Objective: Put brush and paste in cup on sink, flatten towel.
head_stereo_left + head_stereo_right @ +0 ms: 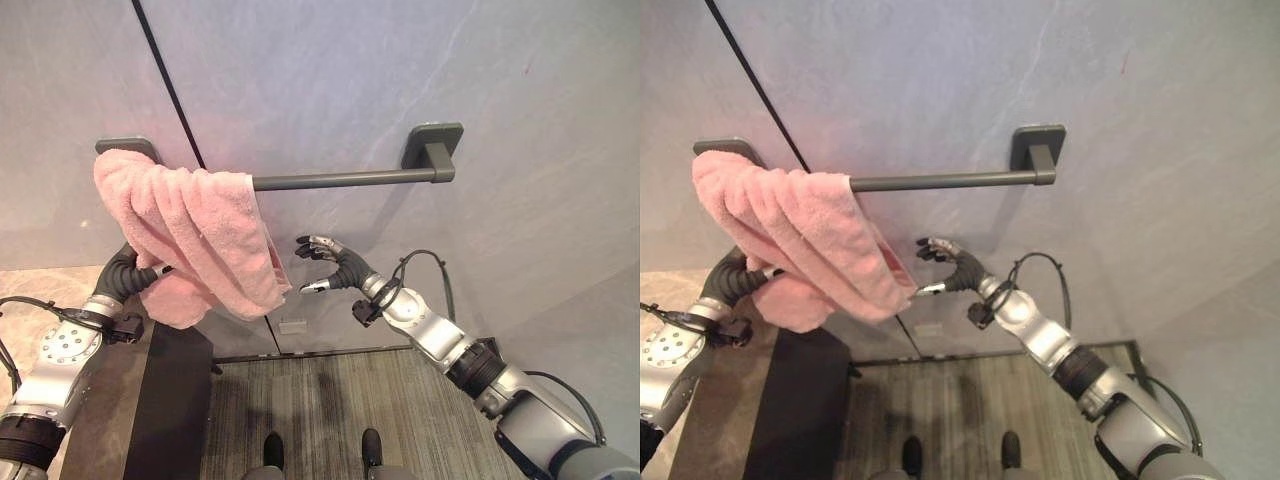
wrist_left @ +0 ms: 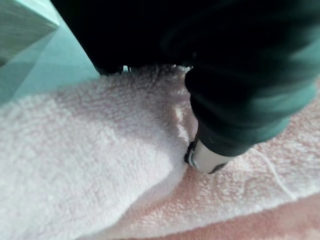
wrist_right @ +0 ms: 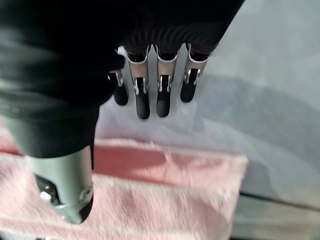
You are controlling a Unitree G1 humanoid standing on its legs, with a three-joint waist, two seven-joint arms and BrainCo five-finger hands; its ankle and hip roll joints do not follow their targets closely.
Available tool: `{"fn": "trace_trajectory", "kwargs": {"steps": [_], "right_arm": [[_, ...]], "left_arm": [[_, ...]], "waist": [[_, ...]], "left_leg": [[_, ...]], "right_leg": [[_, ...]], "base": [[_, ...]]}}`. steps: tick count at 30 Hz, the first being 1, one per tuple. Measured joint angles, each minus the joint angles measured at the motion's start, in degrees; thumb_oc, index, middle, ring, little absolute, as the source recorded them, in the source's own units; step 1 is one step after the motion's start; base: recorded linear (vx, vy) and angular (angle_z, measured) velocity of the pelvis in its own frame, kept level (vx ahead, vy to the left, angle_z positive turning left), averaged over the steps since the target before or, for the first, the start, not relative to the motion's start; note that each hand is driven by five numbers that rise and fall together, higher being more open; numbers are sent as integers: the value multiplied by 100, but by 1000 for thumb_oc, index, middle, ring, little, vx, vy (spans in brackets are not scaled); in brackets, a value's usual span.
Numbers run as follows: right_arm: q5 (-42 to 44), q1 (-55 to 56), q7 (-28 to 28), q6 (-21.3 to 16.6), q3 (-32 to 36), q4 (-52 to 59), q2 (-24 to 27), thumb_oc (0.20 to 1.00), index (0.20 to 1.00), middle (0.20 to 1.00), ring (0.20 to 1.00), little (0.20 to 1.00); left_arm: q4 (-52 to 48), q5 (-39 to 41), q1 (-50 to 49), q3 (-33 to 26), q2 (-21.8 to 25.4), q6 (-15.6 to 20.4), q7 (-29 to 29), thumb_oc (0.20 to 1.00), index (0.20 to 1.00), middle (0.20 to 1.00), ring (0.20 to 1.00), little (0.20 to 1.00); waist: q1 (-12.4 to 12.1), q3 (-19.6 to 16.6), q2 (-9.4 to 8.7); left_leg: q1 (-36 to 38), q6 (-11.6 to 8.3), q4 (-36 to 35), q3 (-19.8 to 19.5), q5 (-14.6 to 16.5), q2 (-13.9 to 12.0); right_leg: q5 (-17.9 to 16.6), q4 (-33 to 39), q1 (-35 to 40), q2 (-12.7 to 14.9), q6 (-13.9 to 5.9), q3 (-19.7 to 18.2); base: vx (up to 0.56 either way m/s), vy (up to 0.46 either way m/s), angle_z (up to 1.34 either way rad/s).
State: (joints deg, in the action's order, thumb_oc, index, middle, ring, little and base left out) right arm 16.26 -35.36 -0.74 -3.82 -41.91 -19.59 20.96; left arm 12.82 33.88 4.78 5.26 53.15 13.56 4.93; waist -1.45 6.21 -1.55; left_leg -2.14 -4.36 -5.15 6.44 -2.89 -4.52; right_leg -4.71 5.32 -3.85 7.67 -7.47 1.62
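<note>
- The left hand [image 1: 140, 277] comes up from the lower left, and its fingers go in behind the hanging part of the pink towel [image 1: 190, 235]. In the left wrist view the thumb [image 2: 207, 159] presses into the cloth, but the other fingers are hidden, so I cannot tell if the hand grips the towel or not.
- The right hand [image 1: 330, 265] is raised just beside the right lower edge of the towel. Its fingers [image 3: 142, 102] are slightly bent and spread, with the thumb apart from them, and it holds nothing. From the head views I cannot tell if the thumb tip touches the cloth.
- The towel is bunched and folded, not flat. It hangs over the left end of the dark towel bar [image 1: 345, 180] and falls down in thick folds, with the lowest part near the left hand.
- The bar is fixed on the grey wall [image 1: 330, 70] by two dark brackets; the right part of the bar is bare.
- Below the left arm stands a dark cabinet [image 1: 175, 400], and a grey striped floor [image 1: 330, 410] lies under the wall.
</note>
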Motion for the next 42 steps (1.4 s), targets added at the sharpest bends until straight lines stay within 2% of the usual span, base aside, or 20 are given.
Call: {"fn": "trace_trajectory", "kwargs": {"steps": [5,11,28,29,30,31,33,34,42], "right_arm": [[403,-218,9,108,-239,-185,-49,1000,1000,1000,1000,1000],[655,-434,10,201,-447,-382,-196,1000,1000,1000,1000,1000],[487,-698,-44,254,-602,-849,-599,1000,1000,1000,1000,1000],[483,-700,-45,254,-602,-851,-606,953,953,953,953,953],[479,-701,-48,254,-602,-855,-618,815,815,815,815,815],[479,-706,-52,255,-602,-878,-640,586,586,586,586,586],[474,-708,-58,255,-602,-881,-652,551,551,551,551,551],[457,-708,-69,255,-602,-881,-653,200,200,200,200,200],[361,-763,-134,256,-603,-931,-752,200,200,200,200,200]], "left_arm": [[3,3,83,2,4,-4,-13,200,200,200,200,200],[31,3,212,18,6,-16,-14,200,200,200,200,200],[134,4,214,48,5,-46,-25,200,200,200,200,200],[133,4,214,53,5,-46,-25,200,200,200,200,200],[134,4,214,55,5,-48,-26,200,200,200,200,200],[135,4,214,56,4,-49,-27,200,200,200,200,200],[136,4,214,57,1,-50,-28,200,200,200,200,200],[136,4,214,59,1,-50,-29,200,200,200,200,200],[169,4,214,83,-5,-53,-29,200,200,200,200,200]], "waist": [[-99,-4,-6],[-106,-38,-61],[-159,-88,-138],[-160,-88,-138],[-161,-87,-138],[-165,-87,-138],[-180,-87,-136],[-196,-86,-135],[-297,-88,-132]], "left_leg": [[-2,-4,1,-21,-3,0],[-10,-17,1,-54,-13,-4],[-58,-67,1,-103,-44,-104],[-58,-68,1,-103,-45,-104],[-58,-69,1,-103,-46,-104],[-57,-71,1,-103,-47,-104],[-56,-74,1,-103,-50,-105],[-56,-74,2,-103,-50,-105],[-50,-78,2,-109,-55,-104]], "right_leg": [[-1,-30,11,-1,1,20],[-1,-37,18,-5,1,45],[0,-39,-5,-108,35,74],[-1,-39,-5,-108,36,74],[-2,-39,-5,-108,37,74],[-3,-39,-5,-108,38,74],[-4,-39,-5,-109,40,74],[-4,-39,-5,-109,40,74],[-8,-41,4,-109,45,76]], "base": [[0,1,1],[-1,1,2],[0,0,0],[0,0,0],[0,0,0],[0,0,0],[0,0,0],[0,0,0],[0,0,0]]}}
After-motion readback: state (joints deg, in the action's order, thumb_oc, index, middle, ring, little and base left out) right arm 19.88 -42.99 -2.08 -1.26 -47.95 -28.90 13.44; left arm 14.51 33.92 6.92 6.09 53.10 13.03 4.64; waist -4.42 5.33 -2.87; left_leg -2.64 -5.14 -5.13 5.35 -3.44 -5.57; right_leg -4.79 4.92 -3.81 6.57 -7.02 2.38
